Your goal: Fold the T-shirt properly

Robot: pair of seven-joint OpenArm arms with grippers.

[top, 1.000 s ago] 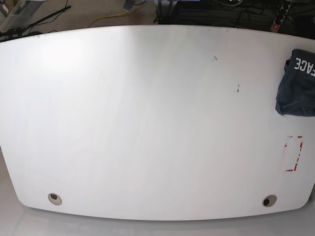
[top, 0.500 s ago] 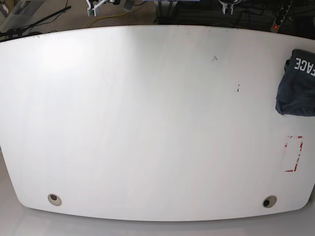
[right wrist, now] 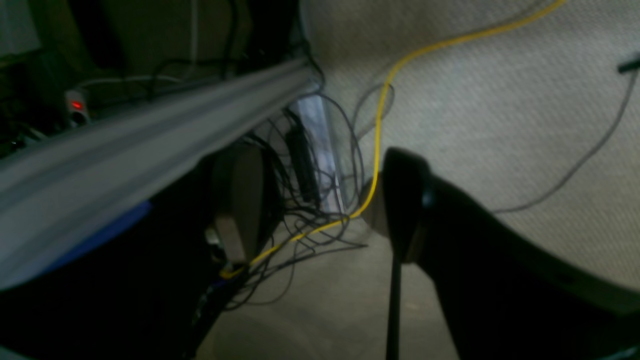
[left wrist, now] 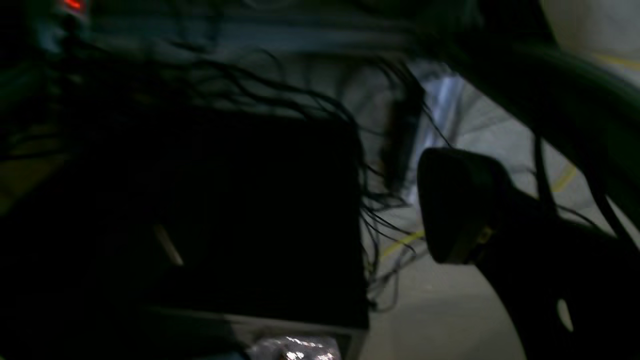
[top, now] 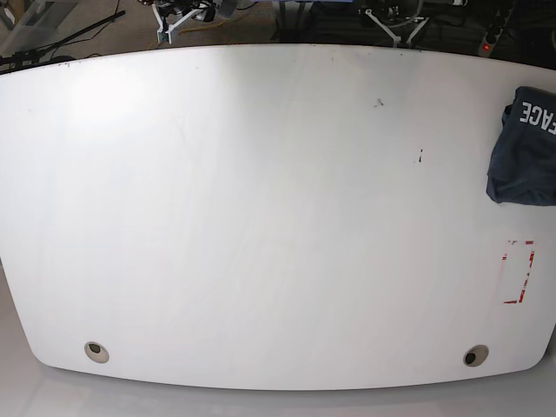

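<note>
table [top: 261, 217]: broad bare top, free passage | obstacle: T-shirt [top: 524, 148] bunched at right edge

base: overhead, table [top: 261, 217] | wrists: low, floor cables [right wrist: 320, 200]

The T-shirt [top: 525, 146] is cut off by the base view's right edge; both wrist views are blurred.
</note>
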